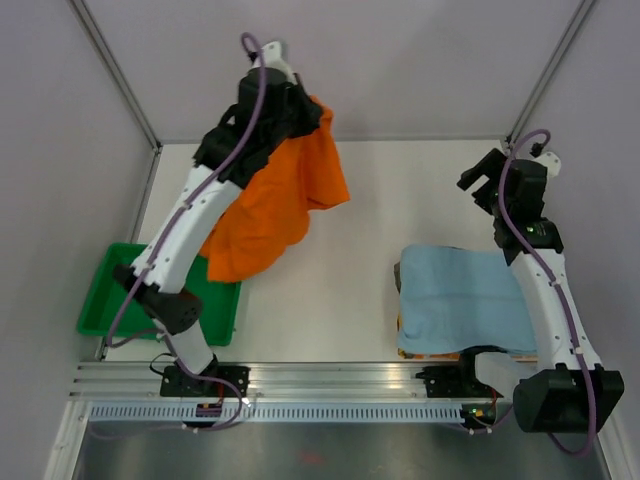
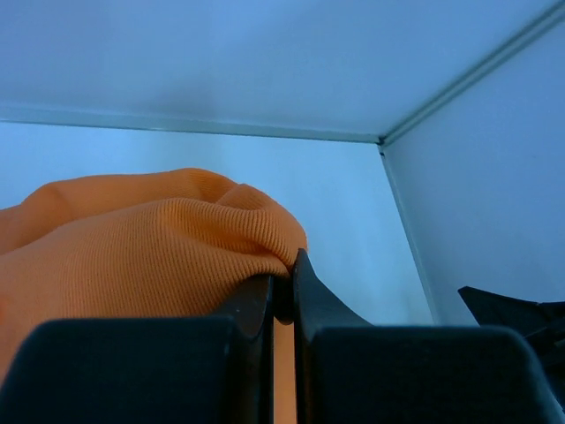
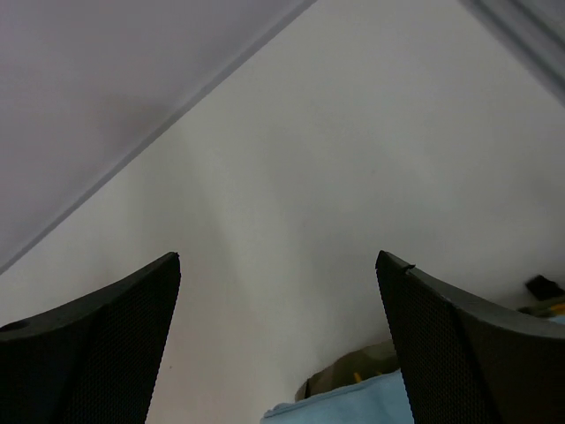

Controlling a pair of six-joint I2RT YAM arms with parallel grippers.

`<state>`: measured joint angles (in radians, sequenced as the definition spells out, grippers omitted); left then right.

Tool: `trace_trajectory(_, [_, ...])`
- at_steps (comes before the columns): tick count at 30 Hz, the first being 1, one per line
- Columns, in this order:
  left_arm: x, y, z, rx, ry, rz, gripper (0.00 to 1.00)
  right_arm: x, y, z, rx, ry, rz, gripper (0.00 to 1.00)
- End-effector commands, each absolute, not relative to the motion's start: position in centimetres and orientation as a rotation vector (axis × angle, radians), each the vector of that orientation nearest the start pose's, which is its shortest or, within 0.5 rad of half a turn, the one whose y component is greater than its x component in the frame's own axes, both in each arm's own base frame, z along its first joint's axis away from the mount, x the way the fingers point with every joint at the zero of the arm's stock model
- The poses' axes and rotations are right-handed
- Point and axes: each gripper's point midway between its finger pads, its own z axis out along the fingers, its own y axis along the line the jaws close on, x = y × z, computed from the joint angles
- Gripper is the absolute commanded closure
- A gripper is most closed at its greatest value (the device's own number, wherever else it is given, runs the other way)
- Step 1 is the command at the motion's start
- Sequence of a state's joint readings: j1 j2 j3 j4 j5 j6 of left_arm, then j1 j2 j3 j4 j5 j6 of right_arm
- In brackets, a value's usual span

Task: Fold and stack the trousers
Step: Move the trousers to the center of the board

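Left claw: the left gripper (image 2: 284,278) was pinched shut on a fold of the bright orange soft-fabric trousers (image 1: 285,205), high up near the middle of the far edge of the white worktop (image 1: 400,190).
Trousers: they hung down from that claw toward the green plastic tray (image 1: 105,305) at the near left edge, likely so the legs could drop straight for folding.
Right claw: the right gripper (image 3: 278,256) was wide open and held nothing, over the far right side.
Blue cloth: a folded light blue cloth (image 1: 460,295) lay at the near right edge, maybe the stacking spot.
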<state>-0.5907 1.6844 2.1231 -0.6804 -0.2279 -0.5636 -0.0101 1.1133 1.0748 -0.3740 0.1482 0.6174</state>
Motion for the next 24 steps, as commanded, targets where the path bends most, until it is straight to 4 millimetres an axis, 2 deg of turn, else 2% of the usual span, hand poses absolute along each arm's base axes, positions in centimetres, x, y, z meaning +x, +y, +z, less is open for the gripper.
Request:
trace_trajectory(1, [41.5, -31.7, 45.9, -0.023, 1.760, -0.679, 0.98, 34.0, -5.6, 30.6, 0.854, 1.710, 0.076, 0.02])
trace_trajectory(2, [41.3, -33.6, 45.1, 0.020, 1.774, -0.729, 0.98, 33.6, -6.3, 30.7, 0.866, 1.700, 0.043, 0.02])
trace_trajectory(3, [41.4, -36.0, 42.9, 0.050, 1.807, -0.764, 0.98, 33.3, -6.9, 31.2, 0.878, 1.683, 0.012, 0.02])
trace_trajectory(5, [41.1, -38.4, 40.0, 0.100, 1.867, -0.815, 0.98, 32.8, -7.7, 31.2, 0.899, 1.680, -0.035, 0.02])
trace_trajectory(6, [41.0, -39.0, 37.6, 0.118, 1.923, -0.818, 0.98, 32.9, -7.8, 31.2, 0.892, 1.684, -0.039, 0.02])
trace_trajectory(8, [40.6, -39.9, 35.2, 0.162, 1.973, -0.840, 0.98, 33.5, -7.1, 31.2, 0.836, 1.709, -0.008, 0.02])
trace_trajectory(9, [40.6, -39.6, 33.4, 0.184, 2.009, -0.805, 0.98, 33.8, -6.7, 31.2, 0.808, 1.718, 0.014, 0.02])
trace_trajectory(10, [40.4, -39.3, 32.6, 0.199, 2.025, -0.776, 0.98, 34.2, -6.3, 30.9, 0.783, 1.726, 0.033, 0.02])
trace_trajectory(11, [40.5, -38.2, 32.9, 0.185, 2.016, -0.733, 0.98, 34.6, -5.3, 30.8, 0.741, 1.742, 0.087, 0.02])
trace_trajectory(12, [40.9, -37.0, 31.9, 0.191, 2.034, -0.684, 0.98, 34.9, -4.6, 29.8, 0.708, 1.768, 0.121, 0.02])
trace_trajectory(13, [41.0, -36.1, 32.0, 0.196, 2.035, -0.671, 0.98, 35.7, -3.7, 30.4, 0.643, 1.747, 0.168, 0.02])
trace_trajectory(14, [40.8, -35.3, 32.6, 0.211, 2.032, -0.690, 0.98, 36.1, -2.0, 30.4, 0.578, 1.763, 0.261, 0.02])
trace_trajectory(15, [42.0, -33.1, 32.5, 0.197, 2.041, -0.663, 0.97, 36.4, -1.3, 30.2, 0.551, 1.767, 0.298, 0.02])
trace_trajectory(16, [42.5, -31.9, 32.3, 0.208, 2.052, -0.656, 0.97, 36.9, -0.4, 30.2, 0.510, 1.765, 0.349, 0.02])
trace_trajectory(17, [41.9, -31.1, 31.7, 0.263, 2.099, -0.707, 0.97, 37.2, 0.3, 30.2, 0.481, 1.769, 0.381, 0.02])
trace_trajectory(18, [43.3, -27.9, 31.0, 0.245, 2.129, -0.672, 0.98, 37.4, 1.5, 30.4, 0.432, 1.779, 0.430, 0.02])
trace_trajectory(19, [43.4, -26.1, 30.3, 0.233, 2.167, -0.650, 0.98, 37.8, 2.0, 29.9, 0.416, 1.801, 0.442, 0.02])
trace_trajectory(20, [42.9, -23.9, 27.7, 0.217, 2.259, -0.592, 0.98, 37.9, 2.5, 29.8, 0.385, 1.812, 0.443, 0.02])
trace_trajectory(21, [42.8, -20.8, 28.1, 0.195, 2.246, -0.519, 0.98, 38.0, 3.6, 30.0, 0.348, 1.820, 0.455, 0.02])
trace_trajectory(23, [42.7, -16.6, 27.4, 0.129, 2.235, -0.348, 0.98, 38.5, 4.1, 29.1, 0.336, 1.845, 0.447, 0.02])
trace_trajectory(24, [42.1, -14.0, 27.5, 0.094, 2.203, -0.279, 0.98, 38.5, 5.8, 28.7, 0.302, 1.859, 0.476, 0.02])
